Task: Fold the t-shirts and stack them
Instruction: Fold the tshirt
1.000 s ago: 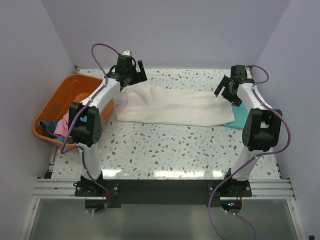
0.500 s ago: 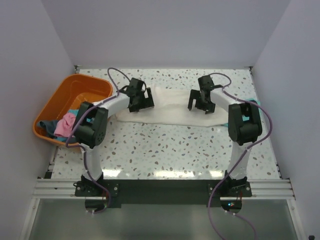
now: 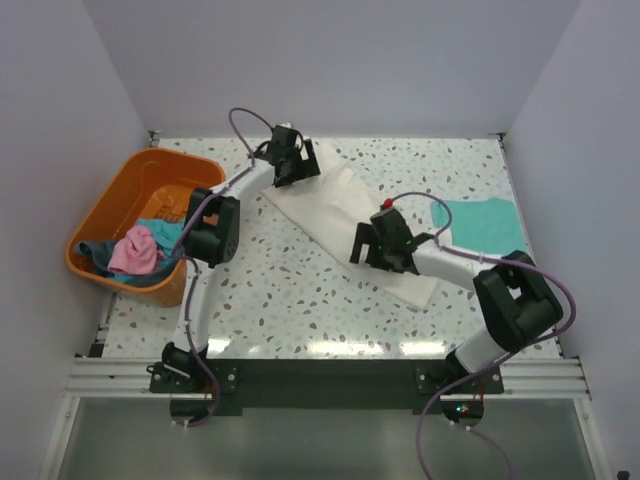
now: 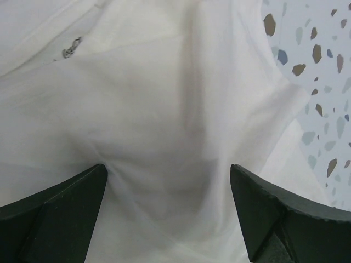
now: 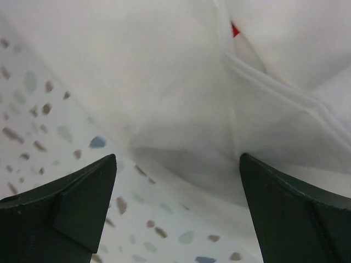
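Note:
The cream-white t-shirt [image 3: 330, 212], folded into a long band, lies slanted from the back left toward the front right of the table. My left gripper [image 3: 293, 166] stands open over its far end, fingertips [image 4: 60, 211] pressing into the cloth [image 4: 164, 98]. My right gripper [image 3: 378, 247] stands open at the band's near part, one fingertip [image 5: 299, 213] on the cream cloth [image 5: 164, 71], the other over bare table by the cloth's edge. A bit of red print [image 5: 235, 29] shows in a fold. The teal-green t-shirt [image 3: 482, 224] lies flat at the right.
An orange basket [image 3: 118, 195] stands at the left edge with pink and blue clothes [image 3: 135, 250] in it. Grey walls close the table on three sides. Speckled tabletop [image 3: 290, 290] shows in front of the cream shirt.
The cream shirt has swung from lying across the back to a slant. The left gripper came down at the back and the right gripper came forward to the middle. The teal shirt is now uncovered.

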